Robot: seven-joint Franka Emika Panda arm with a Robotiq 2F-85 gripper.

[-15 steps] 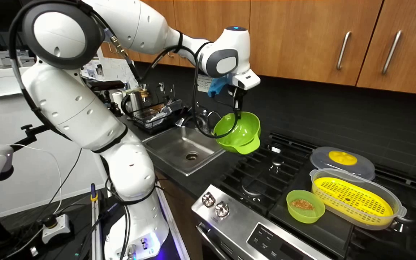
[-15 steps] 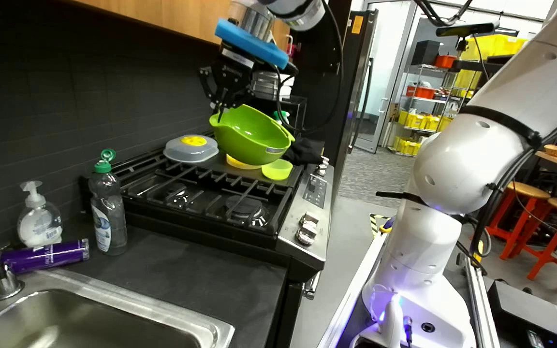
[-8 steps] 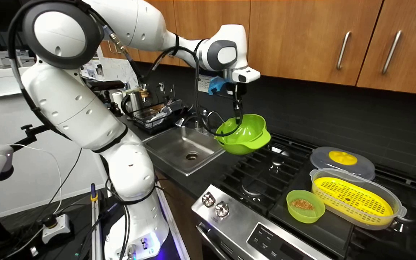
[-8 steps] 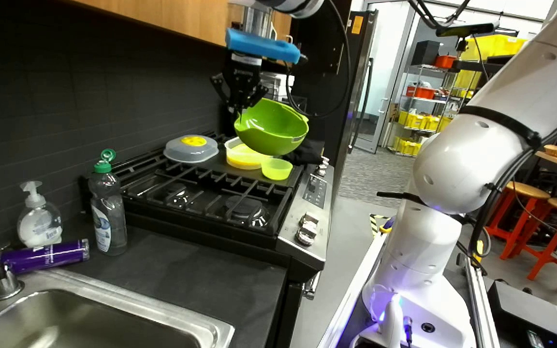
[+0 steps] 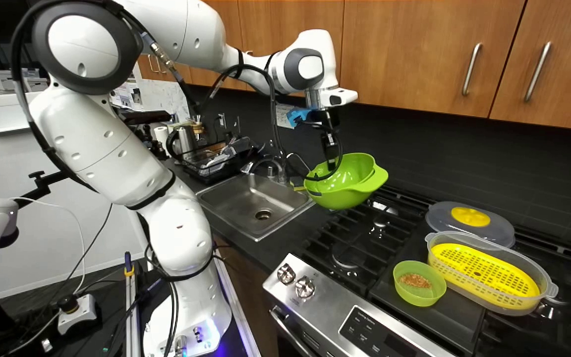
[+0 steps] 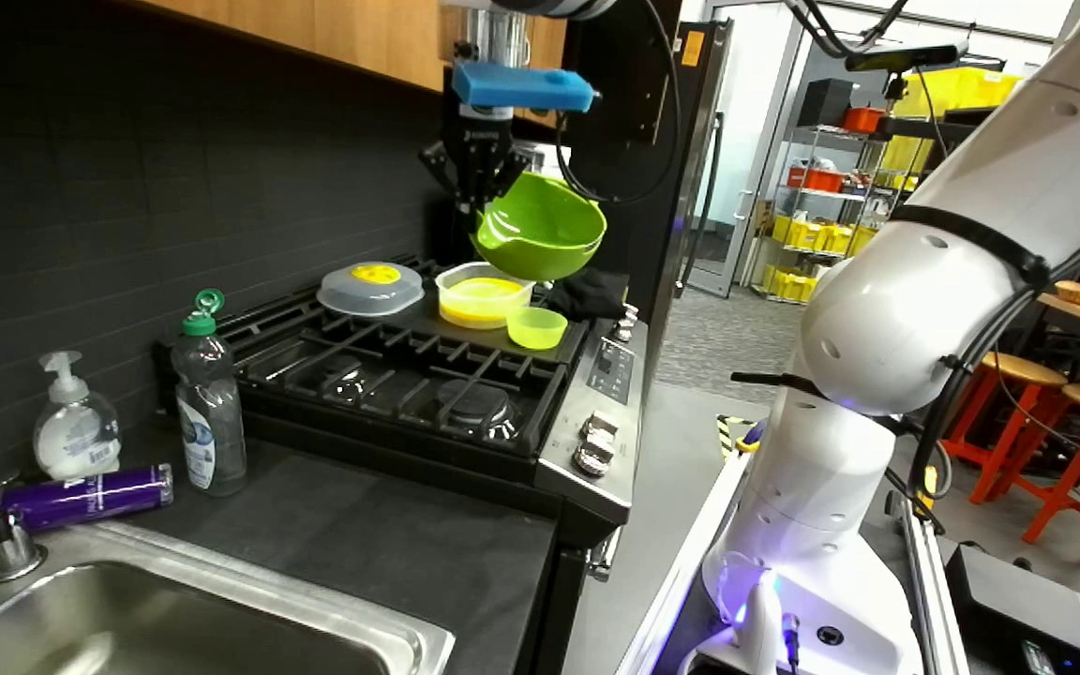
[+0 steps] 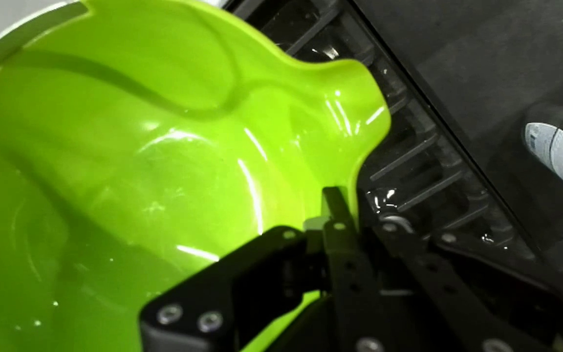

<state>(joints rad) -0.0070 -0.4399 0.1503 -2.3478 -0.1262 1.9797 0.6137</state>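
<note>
Jaws: pinching tightly on the rim of the green bowl, just beside its pouring spout; reaching down inside it in the wrist view, blending into darkness on the outer side.
Green bowl: hanging in mid-air above the stove, well apart from the small green cup; showing its inside in all views, running out at the left and lower borders of the wrist view.
Small green cup: standing on the stove in both exterior views; revealing brown grains in an exterior view only.
Clear container: standing just beside the cup, holding a yellow tray; showing the tray's perforations in an exterior view only.
Worktop: carrying a pump bottle, a purple can and a dish soap bottle in an exterior view; giving the wrist view just the dish soap bottle, cut off at the right edge and bearing print too blurred to read.
Black cable: looping across the bowl in an exterior view, covering a strip of it.
Dark bundle: lying partly behind the bowl in an exterior view, being too dark to make out.
</note>
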